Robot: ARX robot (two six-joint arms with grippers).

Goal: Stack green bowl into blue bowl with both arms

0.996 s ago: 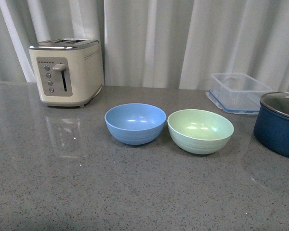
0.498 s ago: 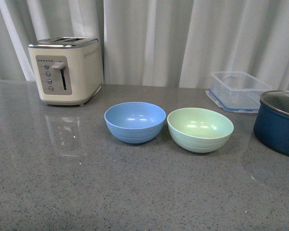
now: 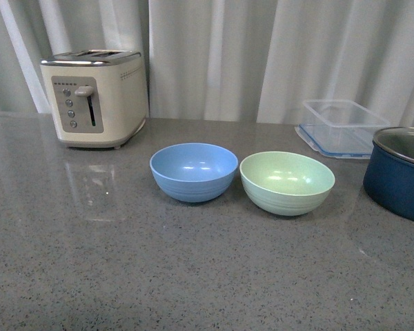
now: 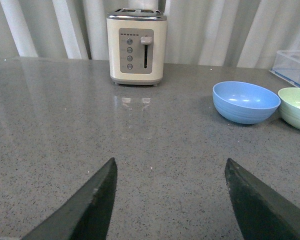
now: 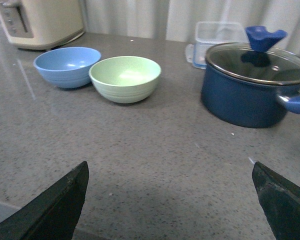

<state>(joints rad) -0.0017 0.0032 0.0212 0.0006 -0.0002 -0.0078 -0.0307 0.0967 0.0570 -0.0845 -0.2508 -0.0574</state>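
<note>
The left gripper's point(image 4: 170, 165) two black fingers point(image 4: 97, 200) stand spread wide with nothing between them but bare grey countertop point(image 3: 193, 289). The right gripper point(image 5: 170, 167) is the same, its fingers point(image 5: 65, 202) far apart and empty. Neither touches a bowl. Both seem parked low and back, jaws open in readiness, so the reach has probably not begun.

Both arms look level and forward-pointing, judging by how flat each wrist camera looks across the counter. Neither arm shows in the front view, so the joints cannot be read.

In the front view the blue bowl point(image 3: 194, 172) sits upright near the middle of the counter. The green bowl point(image 3: 287, 183) is at its 3 o'clock, just beside it; whether the rims touch I cannot tell. Both are empty and mouth-up, which suits nesting. The green one is nearer the right arm's side, a likely reason for that arm to lift it while the left steadies the blue.

A cream toaster point(image 3: 94, 98) stands at the blue bowl's 10 o'clock. A clear container point(image 3: 338, 127) lies at the green bowl's 1 o'clock, and a navy pot point(image 3: 399, 176) at its 3 o'clock, close enough to crowd a wide swing
</note>
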